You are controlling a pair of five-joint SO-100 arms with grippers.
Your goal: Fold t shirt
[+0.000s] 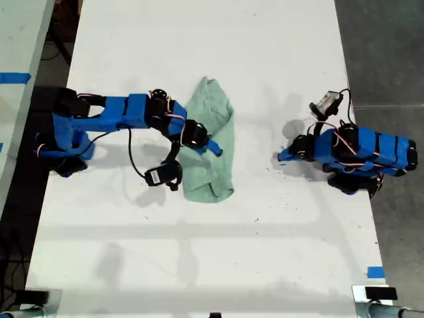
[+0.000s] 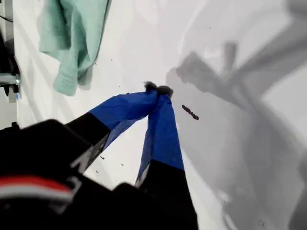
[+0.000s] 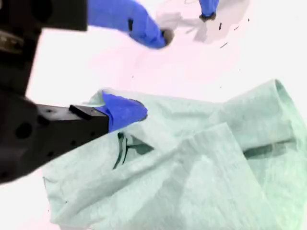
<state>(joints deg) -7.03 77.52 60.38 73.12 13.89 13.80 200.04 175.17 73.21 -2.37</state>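
Observation:
The pale mint-green t shirt point(image 1: 217, 116) lies bunched in a long strip in the middle of the white table point(image 1: 199, 40). My second gripper point(image 1: 211, 147) comes in from the exterior view's left and hovers over it. In the second wrist view that gripper point(image 3: 148, 72) is open, with its lower fingertip point(image 3: 127, 110) above the cloth point(image 3: 216, 163) and the other raised. My first gripper point(image 1: 281, 158) sits on the exterior view's right, apart from the shirt. Its fingers meet at the tips point(image 2: 158, 88), shut on nothing, and the shirt point(image 2: 72, 33) lies ahead of it.
A second white table point(image 1: 20, 40) with blue tape point(image 1: 13, 77) stands at the exterior view's left. Another blue tape piece point(image 1: 375, 271) marks the main table's right edge in the exterior view, beside dark floor point(image 1: 391, 53). A black cable point(image 1: 136, 165) loops below the second arm.

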